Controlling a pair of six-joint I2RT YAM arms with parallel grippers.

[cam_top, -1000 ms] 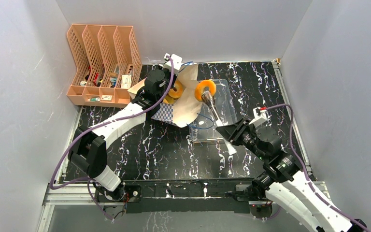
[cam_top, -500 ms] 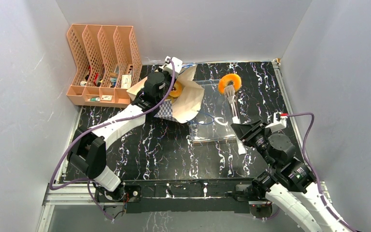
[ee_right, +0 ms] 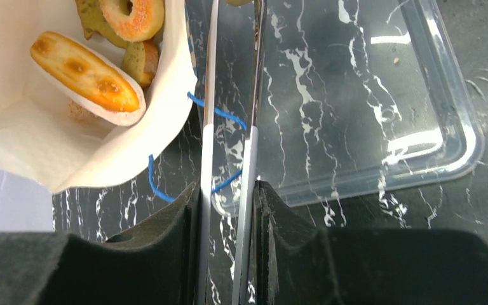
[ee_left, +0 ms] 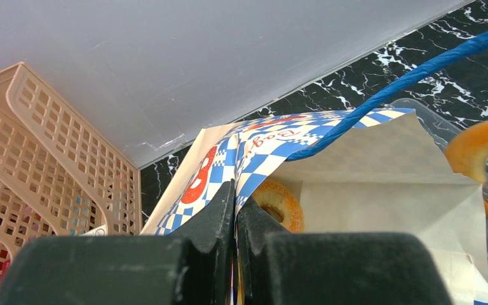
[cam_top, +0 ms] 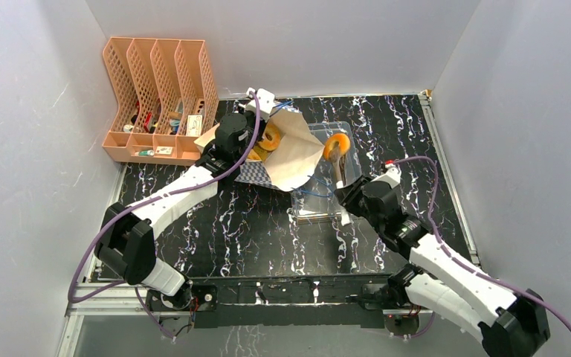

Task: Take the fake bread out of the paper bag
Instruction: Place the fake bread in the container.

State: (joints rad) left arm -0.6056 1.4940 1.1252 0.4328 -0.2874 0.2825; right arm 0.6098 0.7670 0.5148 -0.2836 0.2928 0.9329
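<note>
Bread (ee_right: 86, 71) is looking light and slick; right fingers (ee_right: 159, 254) are squeezing tongs (ee_right: 248, 171) across ring (cam_top: 329, 145), left fingers (ee_left: 210, 229) pinching bag (ee_left: 381, 171) rim.

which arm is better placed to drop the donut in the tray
Right. The right hand grips the tongs holding a donut over the tray. The left hand is busy pinching the edge of the bag.

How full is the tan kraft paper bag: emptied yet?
Not empty: in the right wrist view, a long golden loaf and an orange-brown glazed ring lie inside the tan kraft paper bag.
</note>
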